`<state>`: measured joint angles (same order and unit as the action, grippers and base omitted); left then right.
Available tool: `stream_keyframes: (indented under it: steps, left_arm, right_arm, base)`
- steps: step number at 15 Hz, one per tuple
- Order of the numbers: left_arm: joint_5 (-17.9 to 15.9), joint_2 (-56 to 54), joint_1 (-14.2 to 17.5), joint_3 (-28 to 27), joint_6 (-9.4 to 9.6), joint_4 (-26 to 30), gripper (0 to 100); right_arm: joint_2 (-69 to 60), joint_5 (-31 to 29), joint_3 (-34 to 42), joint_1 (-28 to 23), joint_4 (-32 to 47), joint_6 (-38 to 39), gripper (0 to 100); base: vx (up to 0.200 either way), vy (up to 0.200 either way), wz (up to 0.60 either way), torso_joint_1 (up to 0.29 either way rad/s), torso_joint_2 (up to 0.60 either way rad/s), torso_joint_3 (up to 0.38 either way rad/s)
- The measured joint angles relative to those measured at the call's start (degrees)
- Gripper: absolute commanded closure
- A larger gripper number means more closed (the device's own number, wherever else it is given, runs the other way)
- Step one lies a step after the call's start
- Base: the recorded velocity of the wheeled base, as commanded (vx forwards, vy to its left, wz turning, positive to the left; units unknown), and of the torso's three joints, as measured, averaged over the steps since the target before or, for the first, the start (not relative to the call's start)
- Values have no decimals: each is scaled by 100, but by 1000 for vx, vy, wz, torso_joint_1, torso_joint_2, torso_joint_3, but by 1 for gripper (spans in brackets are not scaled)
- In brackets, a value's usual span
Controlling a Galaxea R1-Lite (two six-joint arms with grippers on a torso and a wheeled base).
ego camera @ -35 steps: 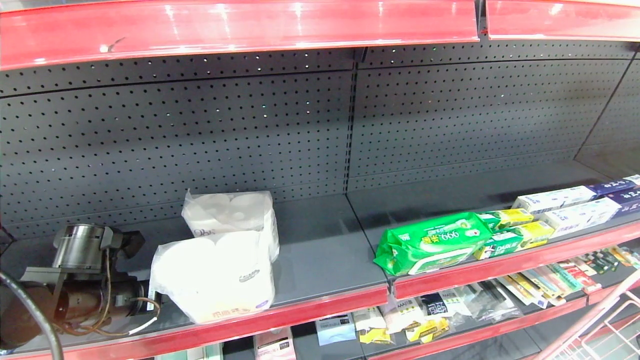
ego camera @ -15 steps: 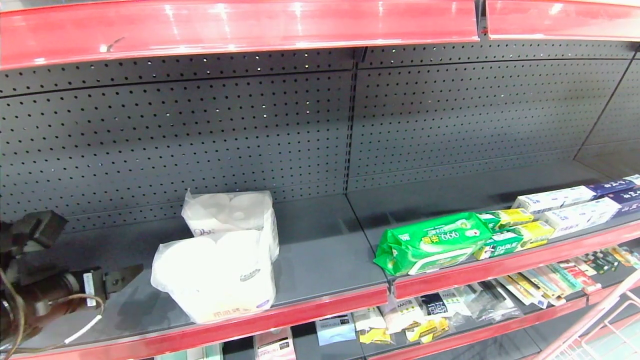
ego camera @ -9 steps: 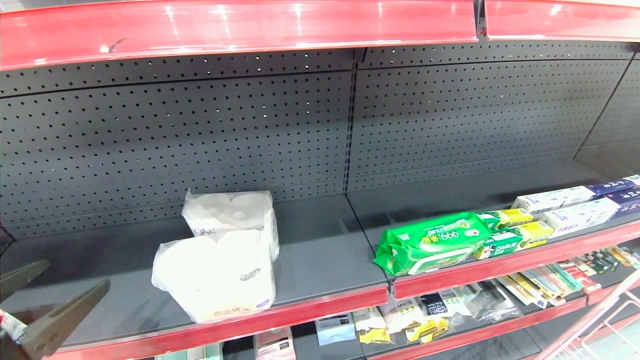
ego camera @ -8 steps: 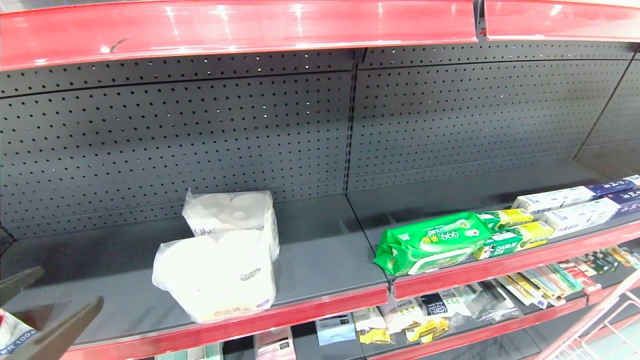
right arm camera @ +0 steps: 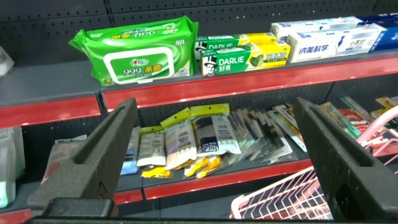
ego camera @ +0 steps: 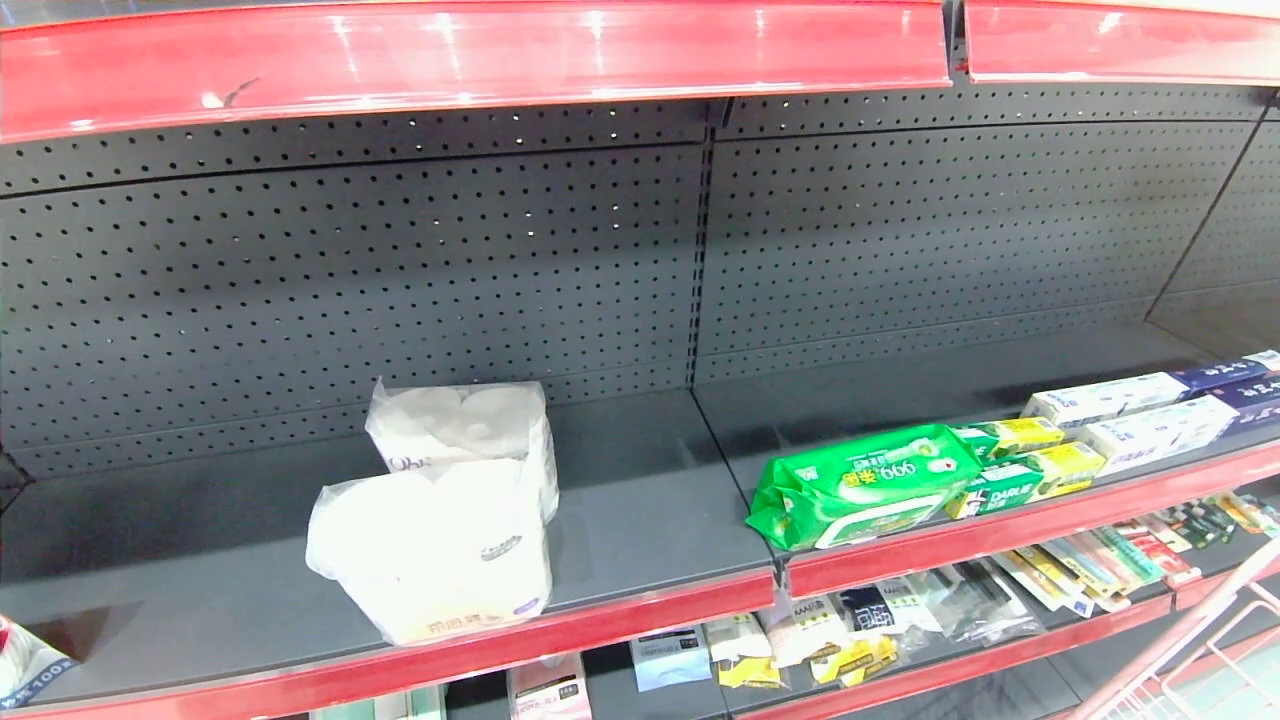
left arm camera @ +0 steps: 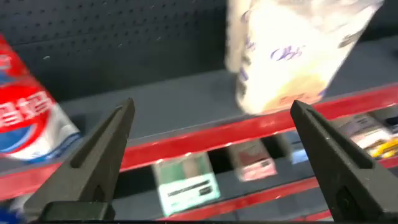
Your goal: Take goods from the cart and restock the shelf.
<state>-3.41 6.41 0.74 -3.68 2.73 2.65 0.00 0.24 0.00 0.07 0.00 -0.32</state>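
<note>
Two white toilet paper packs stand on the grey shelf [ego camera: 640, 520], one at the front [ego camera: 430, 550] and one behind it [ego camera: 465, 425]. In the left wrist view my left gripper [left arm camera: 212, 106] is open and holds nothing, in front of the shelf's red edge [left arm camera: 186, 140], with a toilet paper pack [left arm camera: 292, 56] beyond it. My right gripper [right arm camera: 216, 102] is open and holds nothing, out in front of the shelves, below a green wet wipes pack [right arm camera: 137, 53]. That green wipes pack [ego camera: 865, 485] lies at the shelf's front, right of the divider.
Toothpaste boxes [ego camera: 1130, 420] line the shelf's right end. A red, white and blue package [left arm camera: 25, 118] sits at the shelf's left end [ego camera: 25, 660]. Sachets [right arm camera: 193, 140] fill the lower shelf. The pink cart [right arm camera: 292, 199] stands low on the right.
My left gripper, beside the front toilet paper pack 2.3 s ago, has drawn back to the left and up, out of the head view. The packs have stayed put.
</note>
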Motion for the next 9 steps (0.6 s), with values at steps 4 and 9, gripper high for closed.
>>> stream_keyframes:
  steps: [4, 9]
  left_arm:
    - [219, -488, -115, 234, -60, -191, 0]
    - [377, -636, -99, 363, -167, -294, 0]
  right_arm:
    - [0, 0, 0, 0, 0, -1, 0]
    - [0, -2, 0, 0, 0, -1, 0]
  base:
    - [0, 0, 0, 0, 0, 0]
    - [0, 0, 0, 0, 0, 0]
